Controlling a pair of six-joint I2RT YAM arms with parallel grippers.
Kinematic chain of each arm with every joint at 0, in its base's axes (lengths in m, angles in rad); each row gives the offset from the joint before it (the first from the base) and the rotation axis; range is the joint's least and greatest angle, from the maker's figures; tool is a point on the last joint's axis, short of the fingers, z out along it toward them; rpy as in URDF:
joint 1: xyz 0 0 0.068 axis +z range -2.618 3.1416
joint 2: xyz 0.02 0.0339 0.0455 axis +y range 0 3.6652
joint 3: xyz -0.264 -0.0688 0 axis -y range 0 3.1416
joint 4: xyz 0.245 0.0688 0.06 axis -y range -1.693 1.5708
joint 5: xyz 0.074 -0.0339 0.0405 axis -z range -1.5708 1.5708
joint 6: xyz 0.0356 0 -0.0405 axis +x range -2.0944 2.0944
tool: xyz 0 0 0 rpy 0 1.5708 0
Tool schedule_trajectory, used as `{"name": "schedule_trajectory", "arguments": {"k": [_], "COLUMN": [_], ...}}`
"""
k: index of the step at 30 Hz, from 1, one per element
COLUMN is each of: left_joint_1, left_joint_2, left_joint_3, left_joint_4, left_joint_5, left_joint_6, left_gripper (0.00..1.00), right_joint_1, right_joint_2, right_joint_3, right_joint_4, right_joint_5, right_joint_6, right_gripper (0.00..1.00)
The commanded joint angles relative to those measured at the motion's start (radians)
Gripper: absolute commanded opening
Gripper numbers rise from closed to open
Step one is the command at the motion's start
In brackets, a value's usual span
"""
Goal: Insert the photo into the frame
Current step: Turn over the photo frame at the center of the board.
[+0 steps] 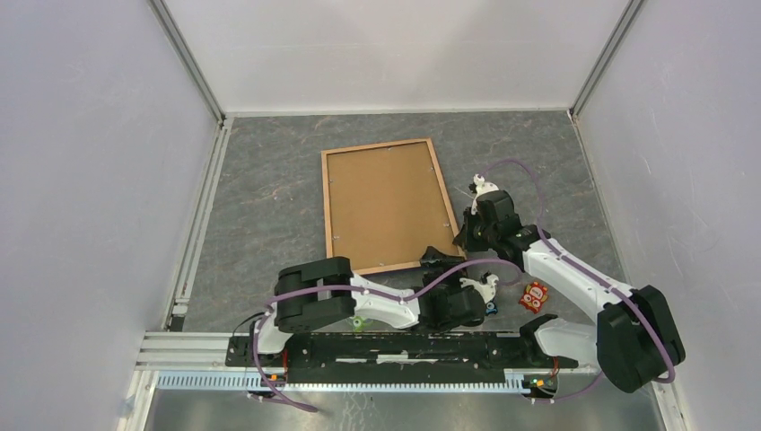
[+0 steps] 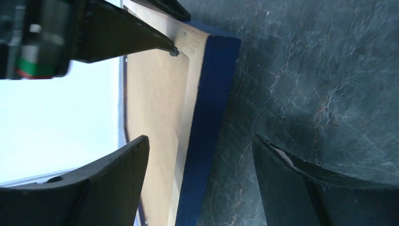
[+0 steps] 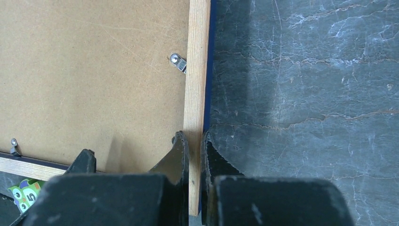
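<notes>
The frame (image 1: 328, 208) lies back up on the table, light wood rails showing, with the brown backing board (image 1: 386, 202) inside it. The photo is not in view. My right gripper (image 1: 464, 235) is shut on the frame's right rail near its near right corner; in the right wrist view the fingers (image 3: 195, 136) pinch the wood rail (image 3: 197, 56). My left gripper (image 1: 437, 258) is open at that same corner. In the left wrist view its fingers (image 2: 200, 139) stand apart on either side of the frame's dark blue edge (image 2: 209, 117), not touching it.
A metal clip (image 3: 178, 62) sits on the backing board (image 3: 94, 70) by the rail. A small red card (image 1: 535, 294) and small green (image 1: 359, 321) and blue (image 1: 492, 308) pieces lie near the arm bases. An owl card (image 3: 23, 195) lies by the frame's near rail. Walls enclose the table.
</notes>
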Motion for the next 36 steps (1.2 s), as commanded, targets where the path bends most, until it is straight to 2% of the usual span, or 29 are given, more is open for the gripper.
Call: {"name": "schedule_trajectory", "arguments": {"k": [1, 7, 10, 13, 21, 24, 26, 27, 29, 31, 34, 36], "left_joint_1": [0.009, 0.013, 0.016, 0.025, 0.073, 0.075, 0.077, 0.078, 0.082, 0.088, 0.099, 0.126], "left_joint_2": [0.036, 0.022, 0.003, 0.001, -0.037, -0.078, -0.115, -0.142, -0.201, -0.272, -0.405, -0.495], "left_joint_3": [0.052, 0.029, -0.034, -0.039, -0.036, -0.050, -0.063, -0.074, -0.107, -0.132, -0.156, -0.137], "left_joint_4": [0.090, 0.170, 0.282, 0.286, 0.241, 0.232, 0.216, 0.212, 0.208, 0.157, 0.071, -0.078], "left_joint_5": [-0.121, -0.163, -0.176, -0.181, -0.171, -0.165, -0.165, -0.164, -0.160, -0.140, -0.099, -0.010], "left_joint_6": [0.134, 0.176, 0.243, 0.255, 0.206, 0.204, 0.188, 0.180, 0.162, 0.115, 0.014, -0.100], "left_gripper": [0.83, 0.57, 0.56, 0.55, 0.34, 0.24, 0.09, 0.03, 0.02, 0.02, 0.02, 0.02], "right_joint_1": [0.003, 0.003, 0.003, 0.001, 0.002, 0.002, 0.003, 0.003, 0.003, 0.002, 0.002, 0.002], "right_joint_2": [-0.050, -0.058, -0.084, -0.113, -0.138, -0.146, -0.144, -0.139, -0.127, -0.122, -0.152, -0.206], "right_joint_3": [0.054, 0.052, 0.045, 0.043, 0.059, 0.074, 0.108, 0.147, 0.245, 0.367, 0.512, 0.534], "right_joint_4": [0.057, 0.059, 0.062, 0.071, 0.052, 0.047, 0.041, 0.028, -0.029, -0.120, -0.229, -0.236], "right_joint_5": [-0.032, -0.044, -0.035, -0.027, -0.016, -0.011, -0.035, -0.065, -0.078, -0.009, 0.166, 0.238], "right_joint_6": [0.034, 0.031, 0.030, 0.032, 0.028, 0.016, -0.028, -0.058, -0.114, -0.165, -0.222, -0.242], "right_gripper": [0.00, 0.00, 0.00, 0.00, 0.00, 0.00, 0.00, 0.09, 0.43, 0.62, 0.72, 0.74]}}
